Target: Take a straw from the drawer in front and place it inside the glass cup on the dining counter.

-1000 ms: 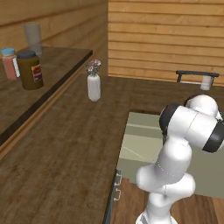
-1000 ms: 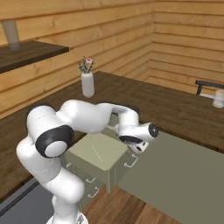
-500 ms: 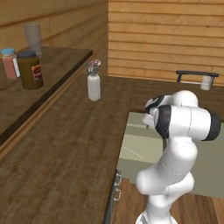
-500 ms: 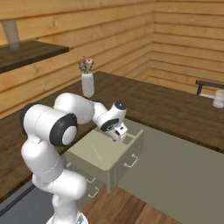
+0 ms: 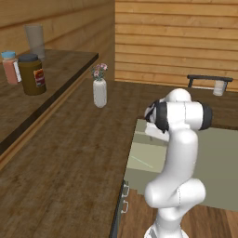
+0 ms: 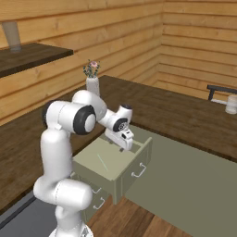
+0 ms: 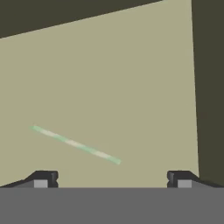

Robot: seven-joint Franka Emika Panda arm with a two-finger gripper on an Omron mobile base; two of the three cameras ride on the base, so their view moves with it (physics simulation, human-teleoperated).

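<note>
The straw (image 7: 76, 145) lies flat on the pale floor of the open drawer (image 7: 131, 87), slanting just ahead and left of my gripper (image 7: 113, 178). Its jaws stand wide open and hold nothing. From the right base view my gripper (image 6: 126, 143) hangs over the front part of the drawer (image 6: 134, 169), to the right of the straw (image 6: 102, 161). From the left I see the straw (image 5: 139, 161) in the drawer (image 5: 139, 179) beside my arm. The glass cup (image 5: 218, 87) (image 6: 230, 104) stands far off on the dining counter (image 6: 185, 115).
A white flower vase (image 5: 99, 90) (image 6: 92, 83) stands on the dark wood top behind the drawer. A raised shelf at the left holds a brown jar (image 5: 32, 74), a small bottle (image 5: 10, 67) and a tall grey glass (image 5: 35, 41). A dark bar (image 5: 209, 78) sits above the cup.
The arm has swung from the right side back over the open drawer, and the hand now points down into it. The jaws have stayed open.
</note>
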